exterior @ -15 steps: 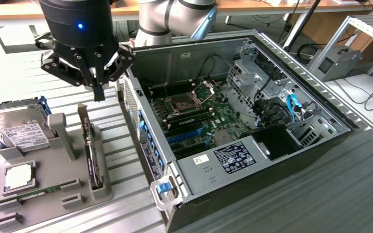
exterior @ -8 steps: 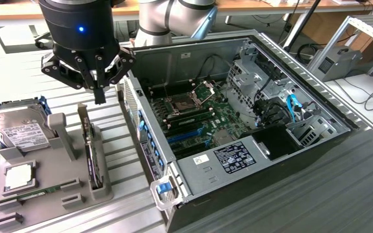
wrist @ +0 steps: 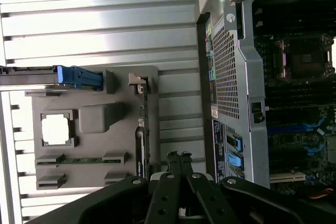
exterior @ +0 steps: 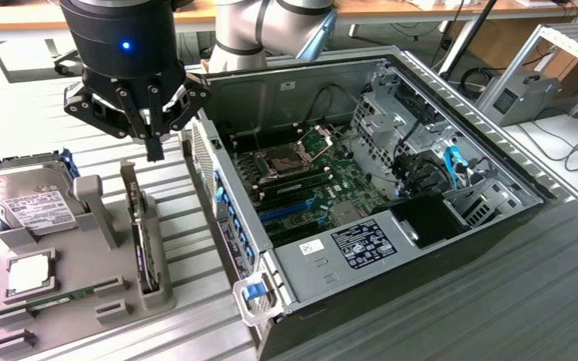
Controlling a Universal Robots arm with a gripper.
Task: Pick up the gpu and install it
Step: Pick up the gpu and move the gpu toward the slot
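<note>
1. Nearest in the exterior view, a grey holder tray (exterior: 73,331) is seen, with a RAM stick (exterior: 63,301) and a CPU (exterior: 30,272) laid in it.
2. The gpu (exterior: 147,244) is stood on edge in the tray's slot, untouched.
3. The gripper (exterior: 154,154) is held above the gpu, apart from it and slightly toward the case side, its fingers pressed together on nothing.
4. A hard drive (exterior: 28,203) is propped at the tray's far end.
5. An open computer case (exterior: 269,94) is set at the exterior view's right.
</note>
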